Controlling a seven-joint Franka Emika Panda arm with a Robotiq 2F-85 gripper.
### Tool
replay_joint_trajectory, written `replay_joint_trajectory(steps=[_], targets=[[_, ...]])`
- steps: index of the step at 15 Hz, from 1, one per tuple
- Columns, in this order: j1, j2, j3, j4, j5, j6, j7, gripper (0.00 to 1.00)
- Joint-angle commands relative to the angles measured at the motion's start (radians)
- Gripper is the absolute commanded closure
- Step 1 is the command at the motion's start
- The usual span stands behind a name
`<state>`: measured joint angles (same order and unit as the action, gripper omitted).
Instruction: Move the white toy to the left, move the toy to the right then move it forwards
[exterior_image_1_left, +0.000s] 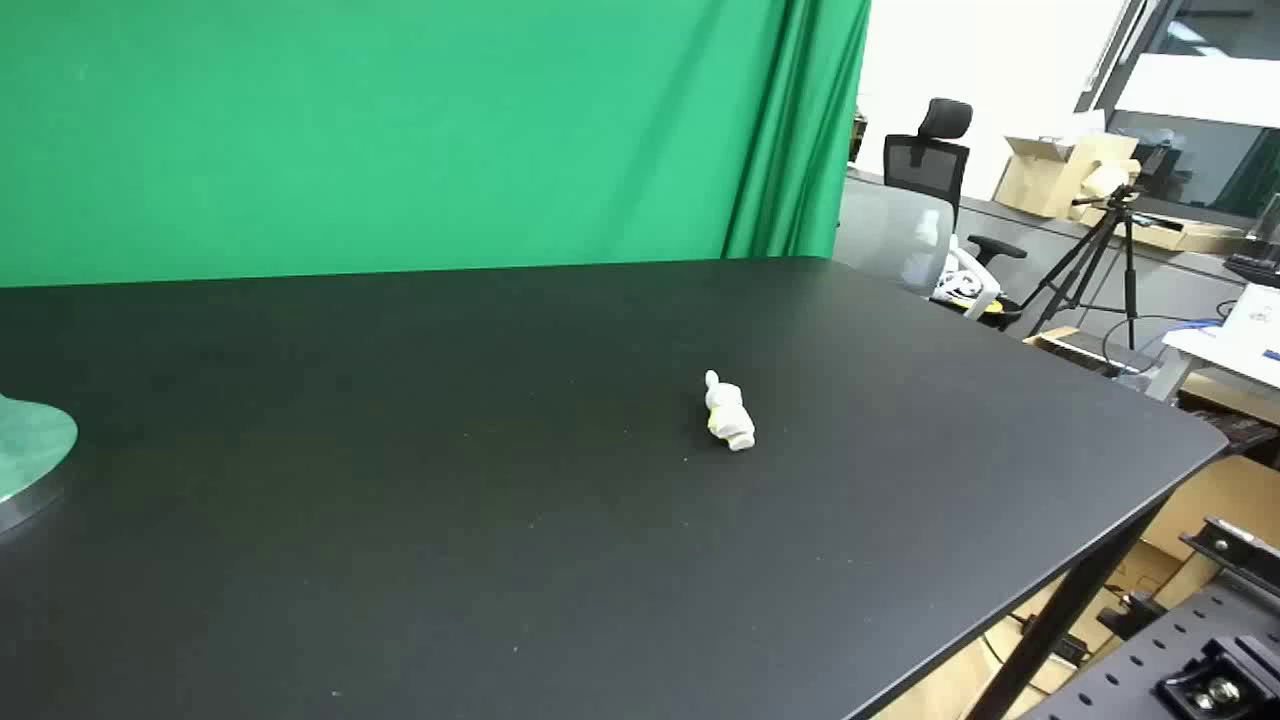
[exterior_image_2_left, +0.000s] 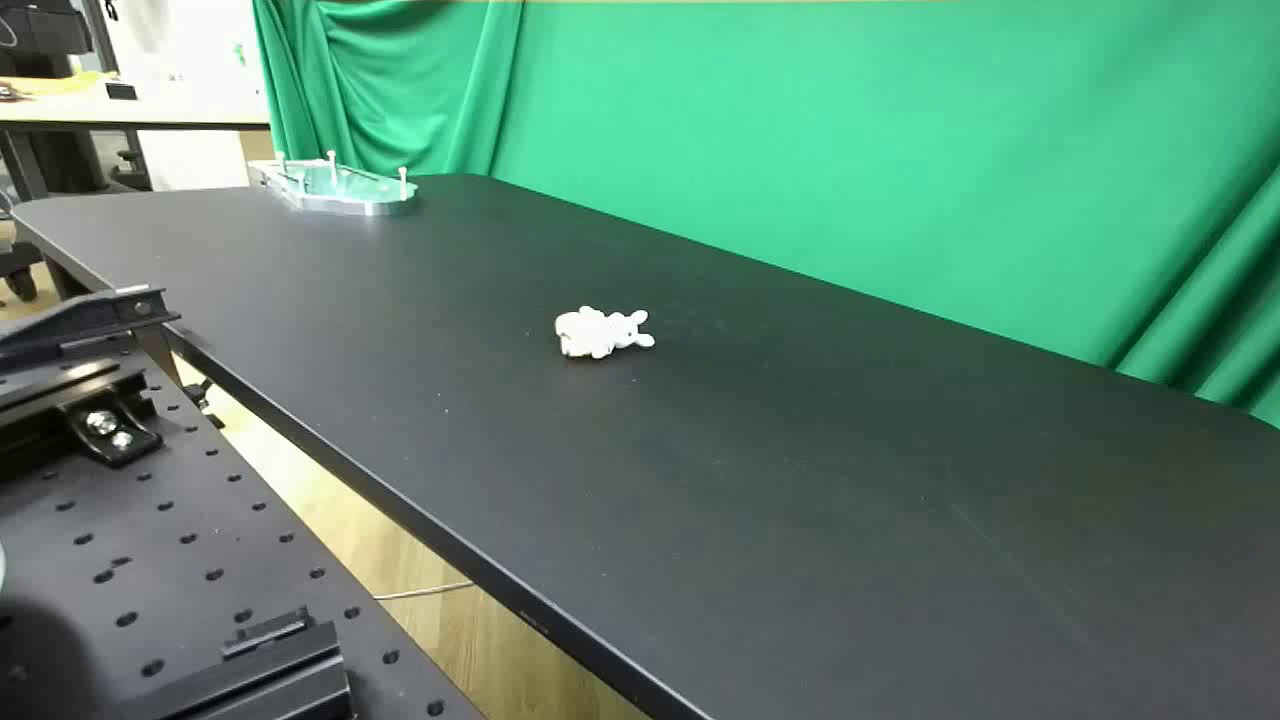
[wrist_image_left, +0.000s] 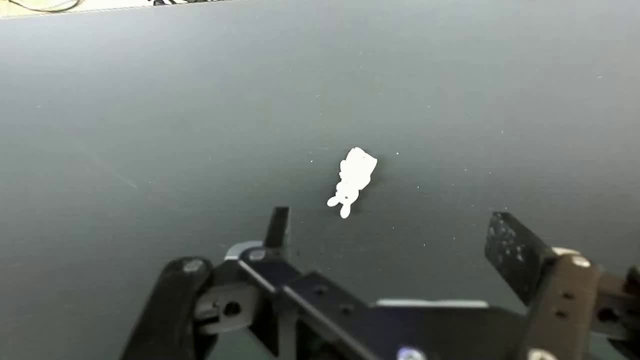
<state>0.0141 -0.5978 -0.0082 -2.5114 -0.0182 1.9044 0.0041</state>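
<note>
Well in from the edges of the black counter (exterior_image_1_left: 420, 480), the white toy (exterior_image_1_left: 729, 413) is just lying there, so it's got decent room all around. Some greenish plate (exterior_image_2_left: 360, 208) sits off by a corner. Gripper (wrist_image_left: 391, 222) faces the counter, jaws spread wide.

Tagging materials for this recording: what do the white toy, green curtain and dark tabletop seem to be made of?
White toy: probably plastic or rubber, given its smooth rounded ears; overexposure hides the finish.
Green curtain: fabric, matte, with soft hanging folds.
Dark tabletop: perhaps laminate, judging by its even, dull sheen.
</note>
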Motion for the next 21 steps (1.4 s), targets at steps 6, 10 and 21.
replay_joint_trajectory(steps=[6,10,21], targets=[[-0.005,0.001,0.004,0.002,0.002,-0.002,-0.002,0.0],[-0.005,0.001,0.004,0.002,0.002,-0.002,-0.002,0.0],[-0.041,0.132,0.024,-0.088,-0.023,0.428,0.044,0.0]])
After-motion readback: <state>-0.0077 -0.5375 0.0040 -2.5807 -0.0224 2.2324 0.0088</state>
